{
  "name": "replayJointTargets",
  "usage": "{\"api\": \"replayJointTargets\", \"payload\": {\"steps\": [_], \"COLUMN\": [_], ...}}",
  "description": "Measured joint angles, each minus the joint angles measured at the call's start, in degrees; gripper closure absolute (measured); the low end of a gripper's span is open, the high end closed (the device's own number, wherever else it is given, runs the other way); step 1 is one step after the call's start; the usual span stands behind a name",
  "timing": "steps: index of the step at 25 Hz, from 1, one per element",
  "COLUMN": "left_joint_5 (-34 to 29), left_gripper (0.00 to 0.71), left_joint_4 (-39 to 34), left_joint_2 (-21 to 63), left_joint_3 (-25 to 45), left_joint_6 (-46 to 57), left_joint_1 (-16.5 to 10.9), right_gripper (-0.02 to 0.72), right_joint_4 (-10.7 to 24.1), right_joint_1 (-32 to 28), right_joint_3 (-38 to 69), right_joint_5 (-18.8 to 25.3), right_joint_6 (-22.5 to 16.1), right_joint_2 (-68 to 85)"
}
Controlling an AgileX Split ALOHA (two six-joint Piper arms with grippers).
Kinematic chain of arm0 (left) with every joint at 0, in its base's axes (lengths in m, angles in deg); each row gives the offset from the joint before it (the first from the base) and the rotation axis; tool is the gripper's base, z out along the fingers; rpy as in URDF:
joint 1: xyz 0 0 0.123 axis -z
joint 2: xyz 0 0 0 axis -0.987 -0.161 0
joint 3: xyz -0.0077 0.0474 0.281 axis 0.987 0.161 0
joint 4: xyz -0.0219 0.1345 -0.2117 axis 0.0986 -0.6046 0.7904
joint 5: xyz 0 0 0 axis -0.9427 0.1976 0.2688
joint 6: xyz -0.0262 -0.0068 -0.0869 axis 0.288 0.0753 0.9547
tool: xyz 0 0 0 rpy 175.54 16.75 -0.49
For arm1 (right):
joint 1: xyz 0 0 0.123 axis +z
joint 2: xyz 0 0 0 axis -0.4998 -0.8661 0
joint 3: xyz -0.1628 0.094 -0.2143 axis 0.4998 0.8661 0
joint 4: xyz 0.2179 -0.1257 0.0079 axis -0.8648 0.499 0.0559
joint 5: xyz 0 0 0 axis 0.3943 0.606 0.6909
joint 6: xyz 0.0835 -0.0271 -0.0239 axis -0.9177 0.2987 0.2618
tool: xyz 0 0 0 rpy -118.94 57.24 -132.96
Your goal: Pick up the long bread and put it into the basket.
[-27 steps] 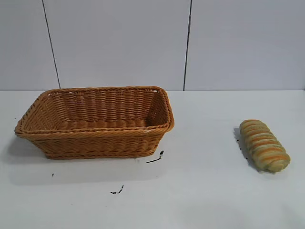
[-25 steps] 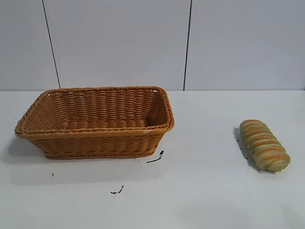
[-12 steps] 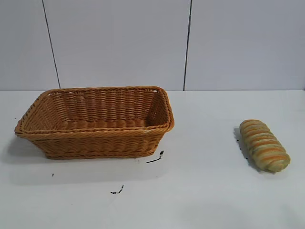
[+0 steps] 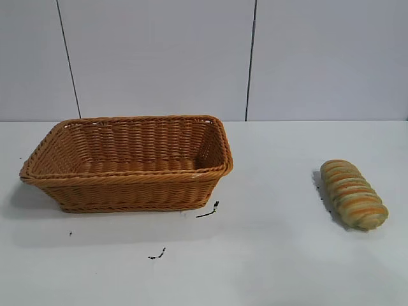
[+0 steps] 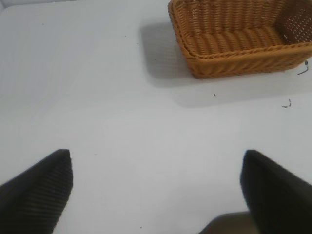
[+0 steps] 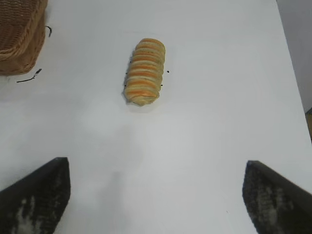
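Observation:
The long bread [image 4: 354, 194], a ridged loaf striped tan, orange and cream, lies on the white table at the right; it also shows in the right wrist view [image 6: 144, 71]. The wicker basket [image 4: 127, 182] stands at the left and holds nothing; it also shows in the left wrist view [image 5: 234, 53]. Neither gripper shows in the exterior view. My right gripper [image 6: 156, 165] is open and empty above bare table, short of the bread. My left gripper [image 5: 157, 158] is open and empty above bare table, apart from the basket.
Small black marks [image 4: 208, 211] lie on the table in front of the basket. A grey panelled wall [image 4: 204, 57] stands behind the table. The table's edge [image 6: 292, 63] runs down the far right of the right wrist view.

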Motion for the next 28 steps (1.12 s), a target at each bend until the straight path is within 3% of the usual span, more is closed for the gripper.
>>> {"api": "replayJointTargets", "payload": {"steps": [17,28], "left_joint_5": [0.0,0.0], "left_gripper": [0.014,0.014], "left_joint_4": [0.0,0.0], "left_joint_2": [0.0,0.0], "left_joint_3": [0.0,0.0], "left_joint_6": [0.0,0.0], "left_joint_1": [0.0,0.0], "right_gripper": [0.041,0.041], "right_joint_4": [0.3,0.5], "right_joint_1": [2.0,2.0], "right_joint_3": [-28.5,-31.1], "right_joint_5": [-2.4,-7.8], "right_joint_6": [0.2,1.0], "right_joint_2": [-50.8,-66.6]}}
